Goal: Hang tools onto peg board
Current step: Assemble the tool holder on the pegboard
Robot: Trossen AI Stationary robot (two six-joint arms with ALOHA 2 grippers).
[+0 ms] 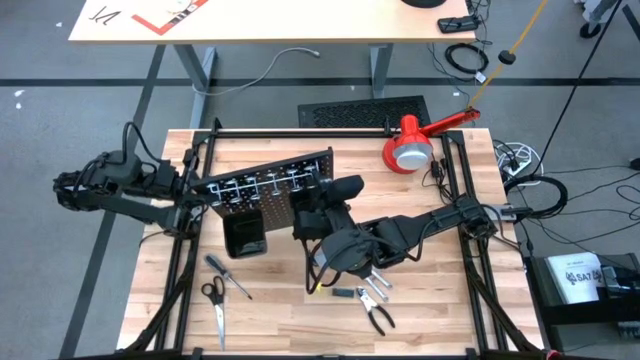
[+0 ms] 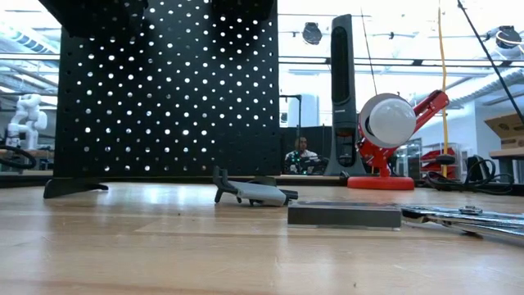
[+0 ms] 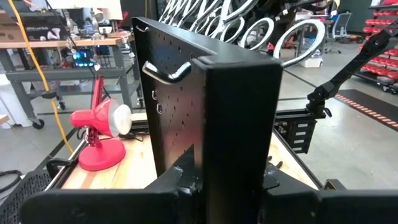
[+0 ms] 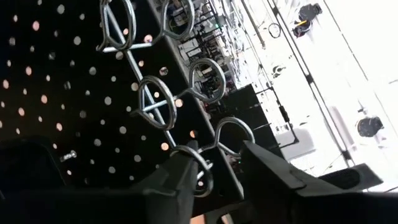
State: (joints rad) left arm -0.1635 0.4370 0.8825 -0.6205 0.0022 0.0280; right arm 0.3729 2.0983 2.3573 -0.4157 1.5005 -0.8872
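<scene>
- Jaws of the left gripper [image 3: 211,186] are clamped on the edge of the peg board [image 1: 270,190], holding it upright at the table's nine o'clock side.
- Jaws of the right gripper [image 4: 217,168] stand parted at the board's row of silver rings [image 4: 208,81], gripping nothing.
- Scissors [image 1: 214,300] and a screwdriver [image 1: 228,276] lie toward seven o'clock on the table [image 1: 420,320].
- Pliers [image 1: 377,312] lie near six o'clock, below the right arm.
- At one o'clock stands a red lamp [image 1: 412,146].

Robotics lab: wooden worktable [image 1: 420,300] in a black frame; desks, cables, red parts bins [image 3: 382,25] beyond
</scene>
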